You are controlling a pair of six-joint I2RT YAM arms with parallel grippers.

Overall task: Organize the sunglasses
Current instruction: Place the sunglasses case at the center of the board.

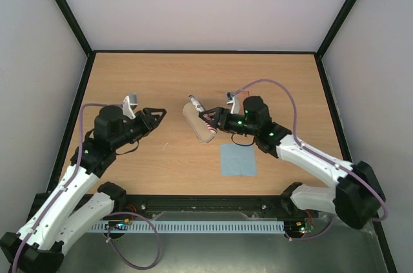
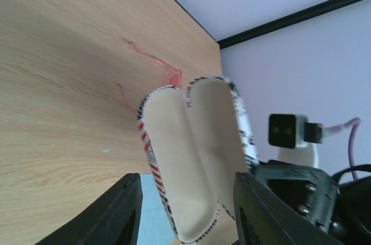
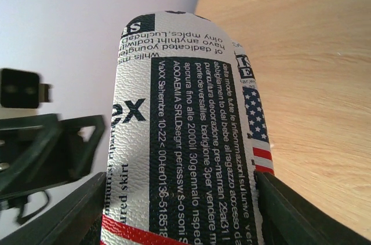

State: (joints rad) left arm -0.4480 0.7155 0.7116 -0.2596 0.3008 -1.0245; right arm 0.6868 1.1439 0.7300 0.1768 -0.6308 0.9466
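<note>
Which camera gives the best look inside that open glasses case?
The left wrist view: the glasses case gapes toward it, both cream-lined halves showing. The top view shows it small, gripped by the right tool. The right wrist view shows only its printed outer shell, close up.

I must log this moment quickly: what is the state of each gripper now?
Left gripper: open, holding nothing.
Right gripper: closed on the open case.
</note>
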